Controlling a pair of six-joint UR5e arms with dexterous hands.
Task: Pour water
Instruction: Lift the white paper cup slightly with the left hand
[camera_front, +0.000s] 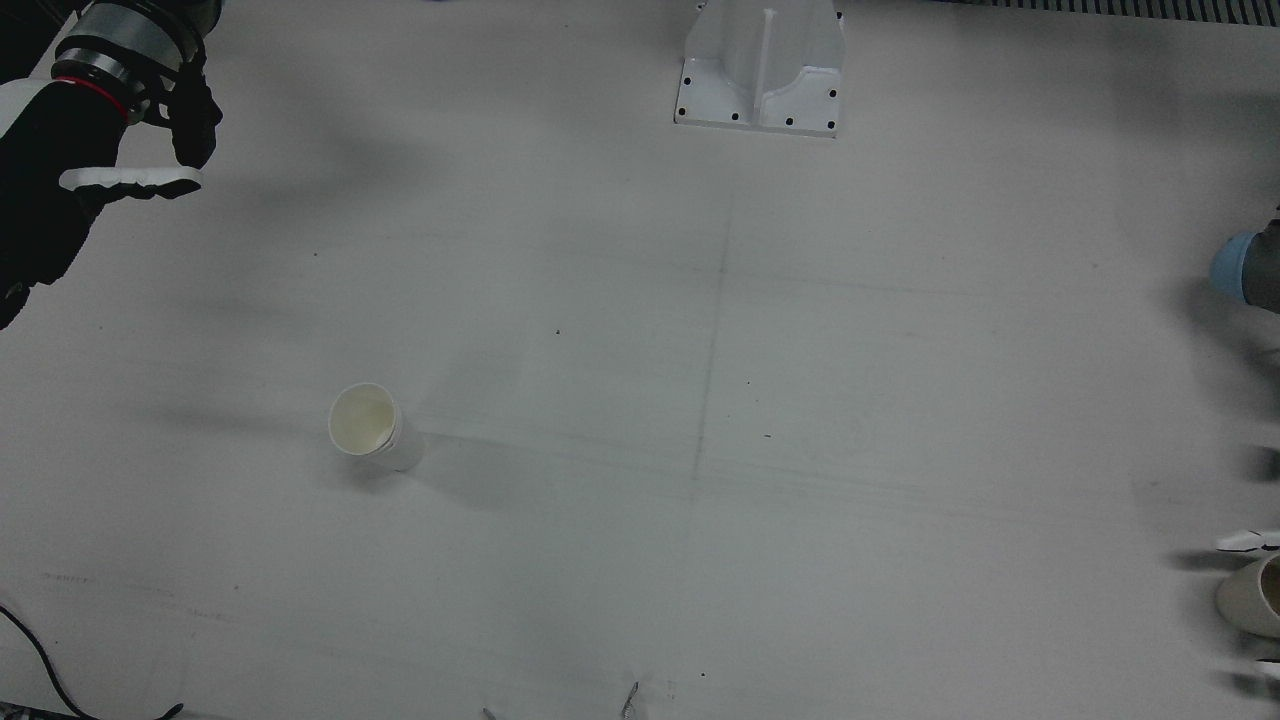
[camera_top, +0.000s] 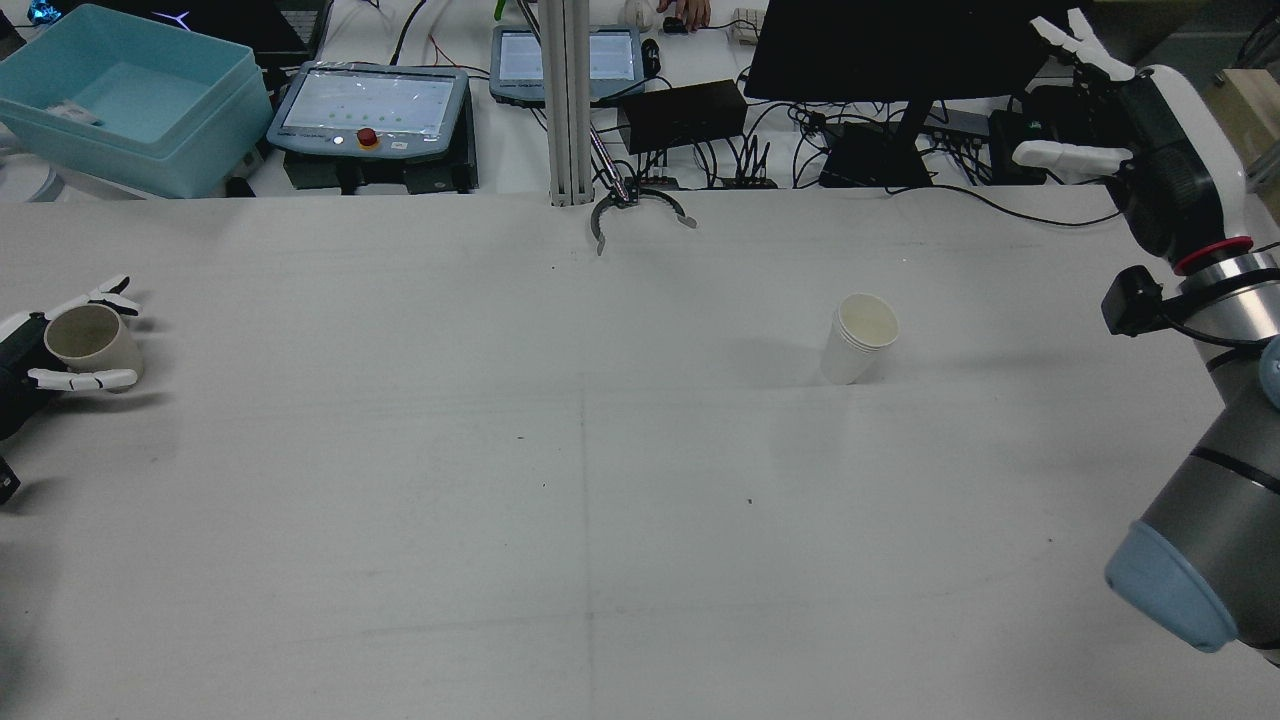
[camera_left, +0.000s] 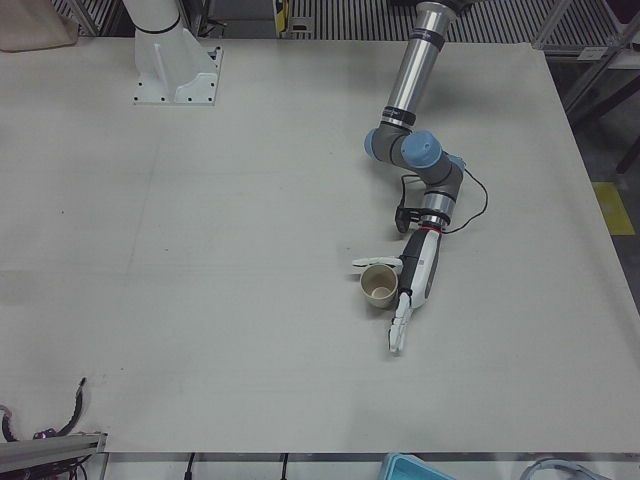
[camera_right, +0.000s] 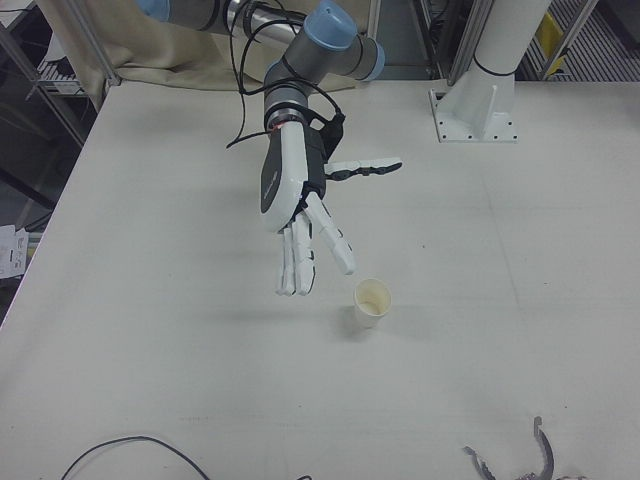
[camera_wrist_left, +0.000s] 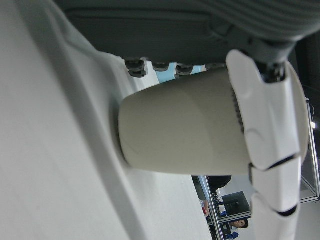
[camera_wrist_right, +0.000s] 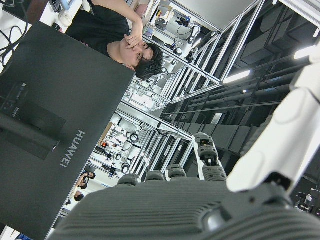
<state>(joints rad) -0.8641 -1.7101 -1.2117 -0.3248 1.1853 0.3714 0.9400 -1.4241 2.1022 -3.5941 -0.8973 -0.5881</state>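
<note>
A beige cup (camera_top: 90, 345) stands upright at the table's far left edge in the rear view; it also shows in the left-front view (camera_left: 378, 287), the front view (camera_front: 1255, 595) and the left hand view (camera_wrist_left: 185, 130). My left hand (camera_left: 410, 285) is half closed, its thumb and fingers around the cup. A white paper cup (camera_top: 860, 340) stands upright on the right half of the table, also in the front view (camera_front: 370, 425) and the right-front view (camera_right: 372, 303). My right hand (camera_right: 300, 220) is open and empty, raised above the table behind the paper cup.
A white arm pedestal (camera_front: 760, 70) is bolted at the table's robot side. Beyond the far edge are a blue bin (camera_top: 130, 95), teach pendants (camera_top: 370, 105), a black monitor (camera_top: 900, 45) and a post with a black clamp (camera_top: 640, 205). A black cable (camera_front: 40, 660) lies at the front corner.
</note>
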